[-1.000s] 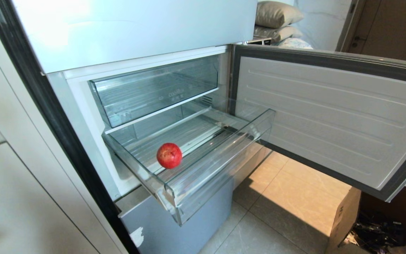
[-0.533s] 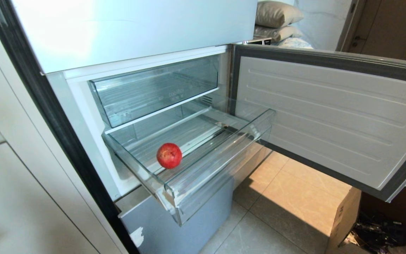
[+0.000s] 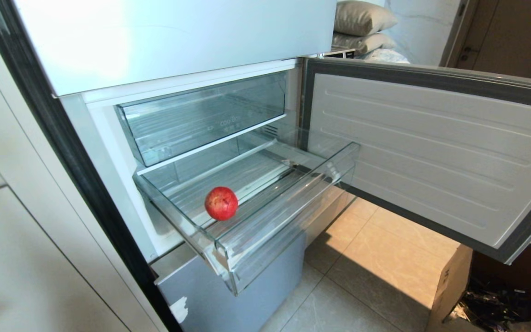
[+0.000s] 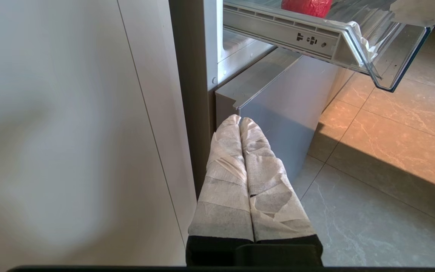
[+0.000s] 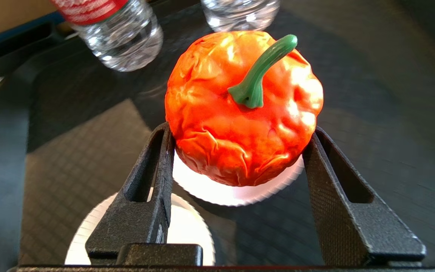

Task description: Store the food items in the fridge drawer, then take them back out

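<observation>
Partly cropped: apple (image 4: 306, 6) | right claw (image 5: 236, 151) seemingly gripping pepper (image 5: 243, 109)

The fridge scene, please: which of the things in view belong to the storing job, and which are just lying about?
Part of the job:
- red apple, resting in the pulled-out fridge drawer
- red-orange pepper with a green stem, clamped in the right gripper

Just lying about:
- coolBox bin
- water bottles
- pillows
- cardboard box
- left gripper, shut and parked low
</observation>
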Robot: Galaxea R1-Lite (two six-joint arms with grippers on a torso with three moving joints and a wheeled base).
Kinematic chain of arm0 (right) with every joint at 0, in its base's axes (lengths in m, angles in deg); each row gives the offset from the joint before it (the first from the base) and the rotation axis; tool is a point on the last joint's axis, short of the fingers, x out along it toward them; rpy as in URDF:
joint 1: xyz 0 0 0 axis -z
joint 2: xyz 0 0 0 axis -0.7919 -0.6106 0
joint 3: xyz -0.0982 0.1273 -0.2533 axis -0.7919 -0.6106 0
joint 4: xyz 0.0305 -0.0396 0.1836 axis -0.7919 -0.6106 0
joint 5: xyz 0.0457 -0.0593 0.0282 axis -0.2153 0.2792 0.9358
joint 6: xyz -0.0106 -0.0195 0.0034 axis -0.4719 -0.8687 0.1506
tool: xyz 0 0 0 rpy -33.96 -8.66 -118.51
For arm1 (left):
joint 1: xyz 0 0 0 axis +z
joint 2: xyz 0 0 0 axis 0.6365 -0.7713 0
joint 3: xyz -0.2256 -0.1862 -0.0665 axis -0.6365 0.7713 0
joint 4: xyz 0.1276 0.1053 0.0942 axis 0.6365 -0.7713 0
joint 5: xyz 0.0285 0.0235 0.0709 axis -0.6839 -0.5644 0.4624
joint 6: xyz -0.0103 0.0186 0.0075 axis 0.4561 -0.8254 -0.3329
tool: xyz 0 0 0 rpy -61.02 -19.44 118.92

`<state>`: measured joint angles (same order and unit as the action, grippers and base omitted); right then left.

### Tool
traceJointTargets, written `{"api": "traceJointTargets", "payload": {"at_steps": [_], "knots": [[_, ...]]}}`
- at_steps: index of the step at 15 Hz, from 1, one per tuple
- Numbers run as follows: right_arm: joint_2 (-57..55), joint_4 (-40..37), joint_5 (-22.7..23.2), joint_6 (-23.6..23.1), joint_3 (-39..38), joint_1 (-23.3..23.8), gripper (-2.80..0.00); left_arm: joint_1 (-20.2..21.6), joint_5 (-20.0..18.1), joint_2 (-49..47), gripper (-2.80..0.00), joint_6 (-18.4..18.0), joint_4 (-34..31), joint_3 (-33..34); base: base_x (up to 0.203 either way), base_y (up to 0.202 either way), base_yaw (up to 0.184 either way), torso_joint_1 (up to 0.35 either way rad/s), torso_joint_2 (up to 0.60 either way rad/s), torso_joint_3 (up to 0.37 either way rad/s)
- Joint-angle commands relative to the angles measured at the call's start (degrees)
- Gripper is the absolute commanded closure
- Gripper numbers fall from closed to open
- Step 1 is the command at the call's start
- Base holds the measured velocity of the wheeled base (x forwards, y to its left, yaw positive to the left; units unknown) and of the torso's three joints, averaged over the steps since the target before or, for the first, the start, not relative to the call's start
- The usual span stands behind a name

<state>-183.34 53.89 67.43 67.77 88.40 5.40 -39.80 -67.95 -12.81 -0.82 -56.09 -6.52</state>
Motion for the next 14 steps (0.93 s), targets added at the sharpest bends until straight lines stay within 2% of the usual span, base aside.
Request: {"api": "traceJointTargets", "payload": {"at_steps": [1,10,11,14], "knots": [[-1.6,0.2,1.1,0.2,1.4,-0.1,0.00,0.0,0.0,0.0,0.00,0.0,0.0,0.0,0.000,0.000,0.000,0.000,0.00,0.000],[-3.4,0.1,2.7,-0.3,2.5,-2.0,0.00,0.0,0.0,-0.1,0.00,0.0,0.0,0.0,0.000,0.000,0.000,0.000,0.00,0.000],[-3.4,0.2,2.7,-0.2,2.4,-2.2,-2.80,0.0,0.0,0.0,0.00,0.0,0.0,0.0,0.000,0.000,0.000,0.000,0.00,0.000],[-4.1,0.1,2.6,-0.2,2.4,-2.2,-2.80,0.0,0.0,0.0,0.00,0.0,0.0,0.0,0.000,0.000,0.000,0.000,0.00,0.000]]}}
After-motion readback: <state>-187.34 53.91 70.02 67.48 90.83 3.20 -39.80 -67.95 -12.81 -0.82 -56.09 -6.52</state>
